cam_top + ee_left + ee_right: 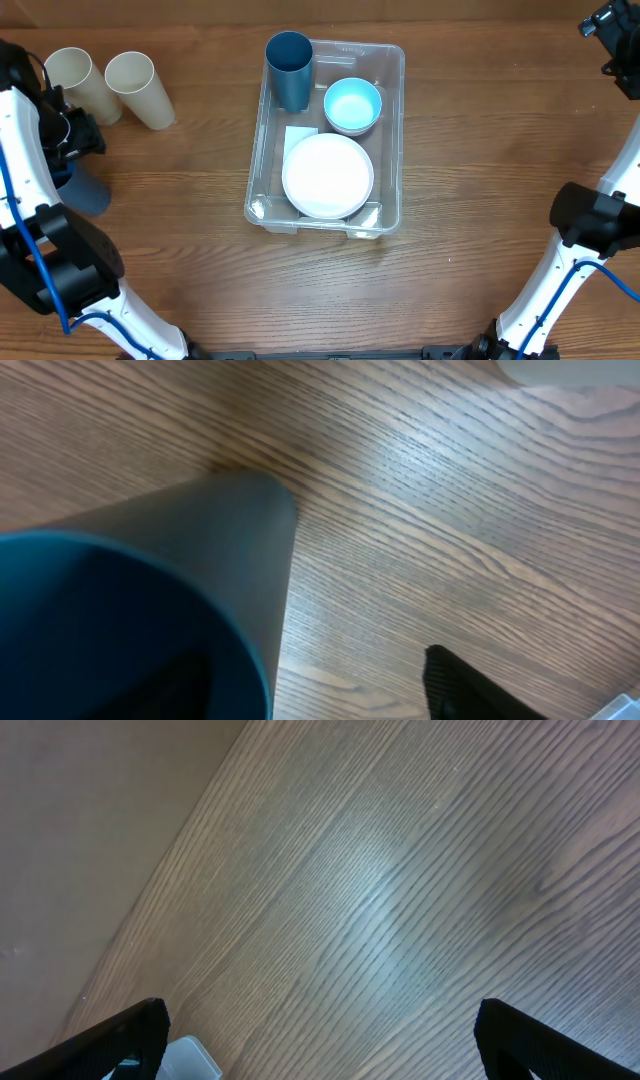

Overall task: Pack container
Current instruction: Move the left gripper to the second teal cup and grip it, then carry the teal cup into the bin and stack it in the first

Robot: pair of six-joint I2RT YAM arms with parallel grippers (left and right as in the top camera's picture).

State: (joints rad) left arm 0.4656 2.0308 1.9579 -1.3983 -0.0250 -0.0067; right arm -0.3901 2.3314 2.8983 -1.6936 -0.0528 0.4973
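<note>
The clear container (392,140) sits mid-table and holds an upright dark blue cup (290,72), a light blue bowl (352,104) and a white plate (328,176). At the left edge stands another blue cup (88,192), which fills the lower left of the left wrist view (150,590). My left gripper (68,150) is right above this cup. It is open (315,670), with one finger dark inside the cup and the other outside, apart from the wall. My right gripper (612,30) is open and empty (320,1015), high at the far right.
Two cream cups (85,82) (140,88) stand at the far left, behind the left gripper. A corner of the container (190,1058) shows by the right gripper's left finger. Bare wooden table (500,150) lies right of the container.
</note>
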